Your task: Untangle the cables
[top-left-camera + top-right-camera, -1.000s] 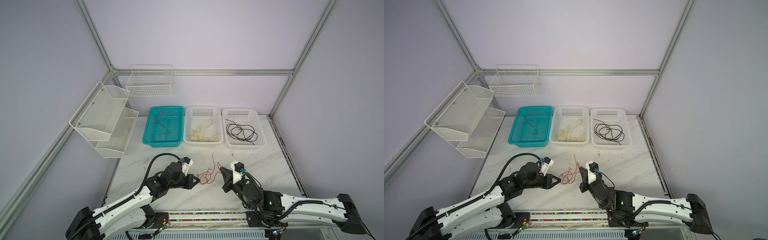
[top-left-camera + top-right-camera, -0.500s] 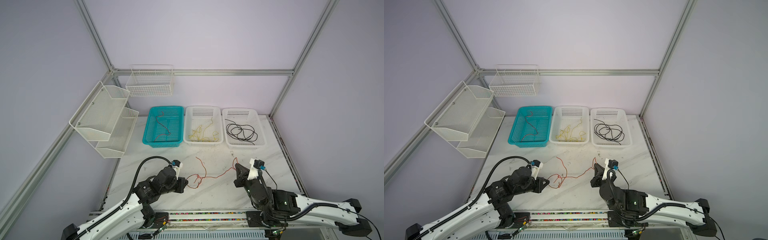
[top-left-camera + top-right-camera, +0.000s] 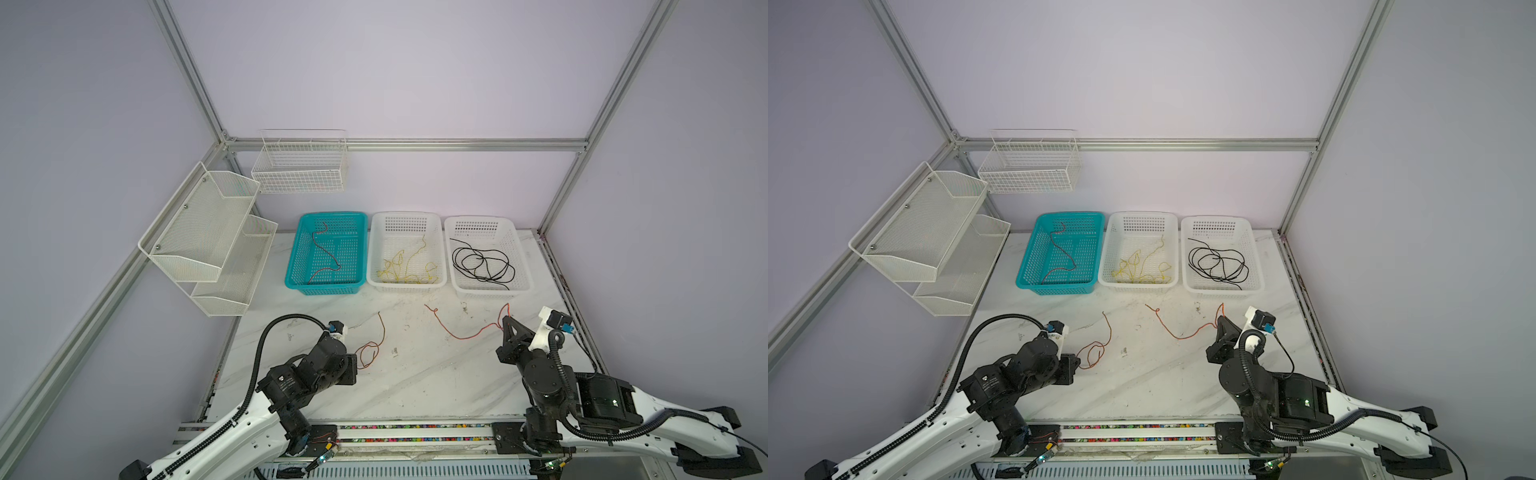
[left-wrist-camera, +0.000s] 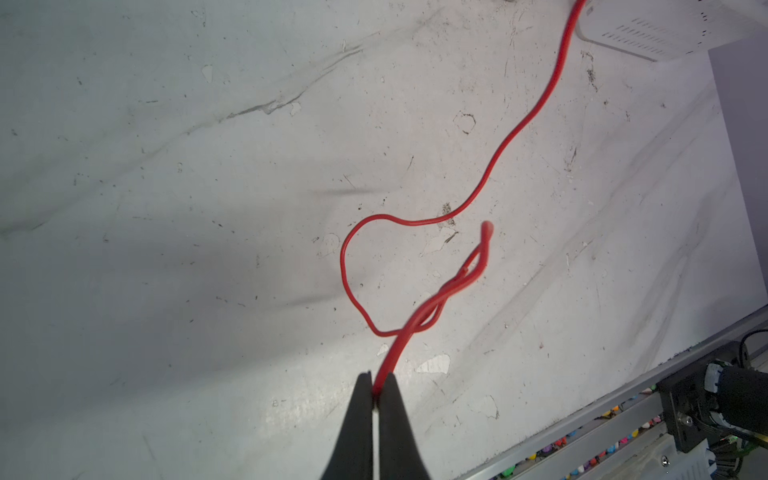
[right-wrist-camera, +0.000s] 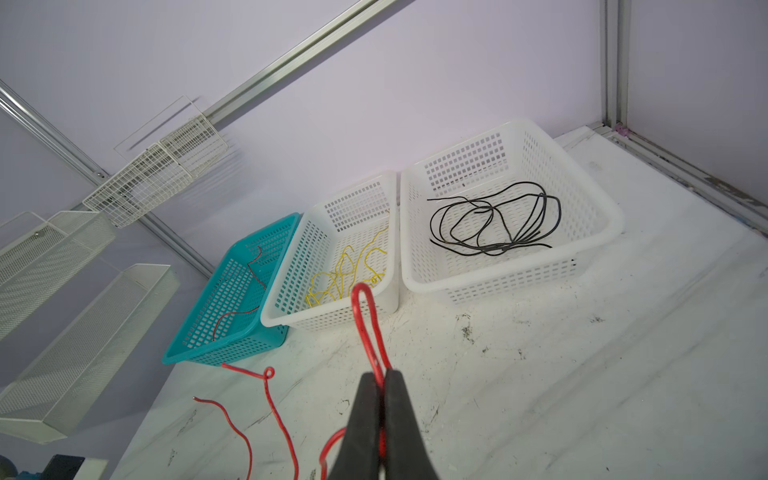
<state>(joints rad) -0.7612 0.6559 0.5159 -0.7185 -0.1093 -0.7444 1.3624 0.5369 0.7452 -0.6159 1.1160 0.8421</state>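
Two red-orange cables lie apart on the marble table in both top views. My left gripper [image 3: 356, 366] [image 4: 377, 380] is shut on the end of one red cable [image 3: 383, 332] [image 4: 498, 149], which curls into a loose twisted loop just beyond the fingertips. At the right, my right gripper [image 3: 504, 321] [image 5: 381, 378] is shut on a folded bight of the other red cable [image 3: 457, 336] [image 5: 365, 316]; its tail runs left to a small curl [image 5: 269, 372]. More cables rest in the baskets: red [image 3: 328, 257], yellow [image 3: 405, 266], black [image 3: 482, 264].
Three baskets stand in a row at the back: teal [image 3: 293, 266], white [image 3: 372, 249], white [image 3: 521, 257]. White mesh shelves [image 3: 208, 232] and a wire basket [image 3: 301, 166] hang on the left and back walls. A rail [image 3: 415, 428] runs along the table's front edge.
The grippers have drawn apart, left one leftward and right one rightward. The single red tangle between them has come apart into two separate cables.
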